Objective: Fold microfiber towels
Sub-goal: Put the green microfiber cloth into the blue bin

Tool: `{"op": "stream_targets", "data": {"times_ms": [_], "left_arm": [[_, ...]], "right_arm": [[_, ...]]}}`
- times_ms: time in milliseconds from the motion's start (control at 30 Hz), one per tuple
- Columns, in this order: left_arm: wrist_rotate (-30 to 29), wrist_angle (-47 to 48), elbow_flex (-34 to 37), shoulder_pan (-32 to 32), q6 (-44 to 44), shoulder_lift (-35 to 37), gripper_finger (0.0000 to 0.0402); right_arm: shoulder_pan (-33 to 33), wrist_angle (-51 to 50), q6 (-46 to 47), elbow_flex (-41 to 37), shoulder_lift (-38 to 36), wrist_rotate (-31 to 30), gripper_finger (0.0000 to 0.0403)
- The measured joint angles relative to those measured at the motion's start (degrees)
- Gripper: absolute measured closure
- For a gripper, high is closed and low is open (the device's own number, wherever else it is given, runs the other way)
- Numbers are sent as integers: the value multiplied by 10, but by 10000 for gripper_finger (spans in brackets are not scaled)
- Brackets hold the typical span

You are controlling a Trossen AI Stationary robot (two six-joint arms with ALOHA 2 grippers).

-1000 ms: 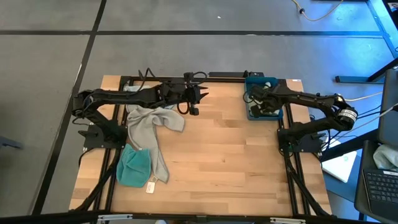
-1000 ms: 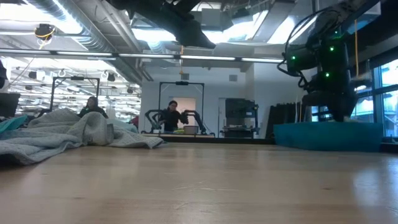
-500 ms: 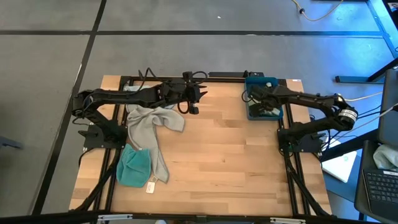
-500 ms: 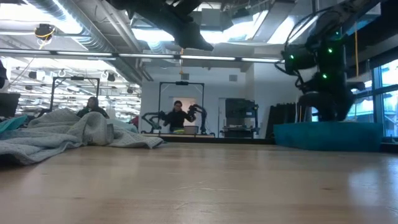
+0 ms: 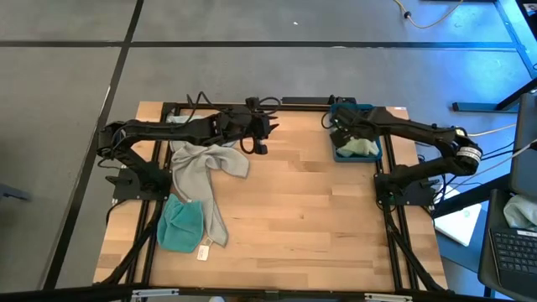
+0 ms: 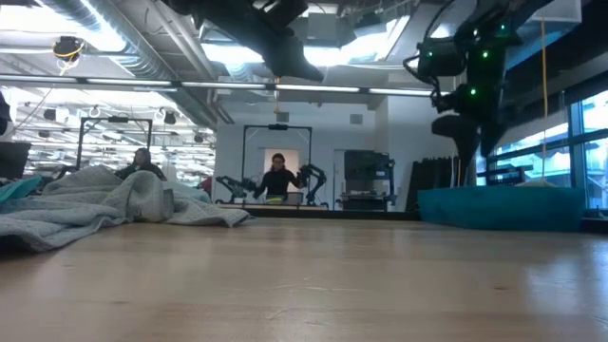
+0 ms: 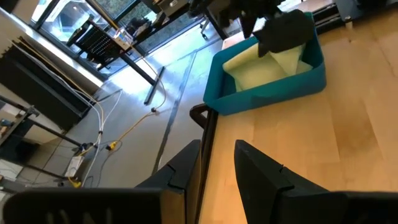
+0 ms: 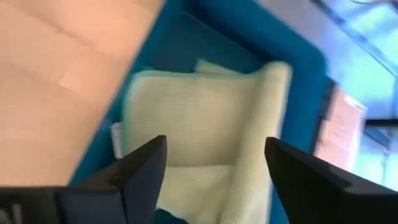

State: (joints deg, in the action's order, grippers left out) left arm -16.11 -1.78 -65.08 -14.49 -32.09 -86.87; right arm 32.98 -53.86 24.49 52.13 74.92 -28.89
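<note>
High view: my right gripper [image 5: 338,127] hovers over the rigid blue plastic tray [image 5: 356,154] holding a folded pale green microfiber towel [image 5: 359,147]; a grey towel [image 5: 198,172] and a teal towel [image 5: 179,225] lie by my left gripper [image 5: 262,134].

Right wrist view: my fingers [image 8: 144,165] spread wide, empty.

Left wrist view: fingers [image 7: 186,167] slightly parted, empty.

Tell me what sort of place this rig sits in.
Probably an open robotics lab or workshop: exposed ceiling ducts, a person beside another pair of robot arms in the background, and cables across a bare concrete floor.

Blue tray [image 5: 339,154] at the wooden table's [image 5: 302,218] far corner — person [image 6: 278,177] beyond.
</note>
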Motion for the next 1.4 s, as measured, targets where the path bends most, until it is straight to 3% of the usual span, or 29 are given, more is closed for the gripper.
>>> {"op": "stream_targets", "data": {"times_ms": [167, 300, 467, 633, 733, 1000, 1400], "left_arm": [[-20, 14, 0, 0, 1, 0, 312], [-29, 17, 0, 0, 2, 0, 312], [-29, 18, 0, 0, 4, 0, 312], [-29, 18, 0, 0, 5, 0, 312], [-29, 19, 0, 0, 6, 0, 312], [-30, 25, 0, 0, 7, 0, 312], [-34, 29, 0, 0, 17, 0, 312]], "right_arm": [[13, 5, -103, -19, 25, 39, 172], [15, 5, -180, -21, 41, 40, 230], [46, 6, -205, -21, 76, 81, 301], [83, -4, -203, -21, 132, 81, 339], [101, -10, -196, -21, 162, 85, 353], [133, 20, -213, -20, 209, 168, 375], [133, 97, -223, -21, 212, 163, 390]]}}
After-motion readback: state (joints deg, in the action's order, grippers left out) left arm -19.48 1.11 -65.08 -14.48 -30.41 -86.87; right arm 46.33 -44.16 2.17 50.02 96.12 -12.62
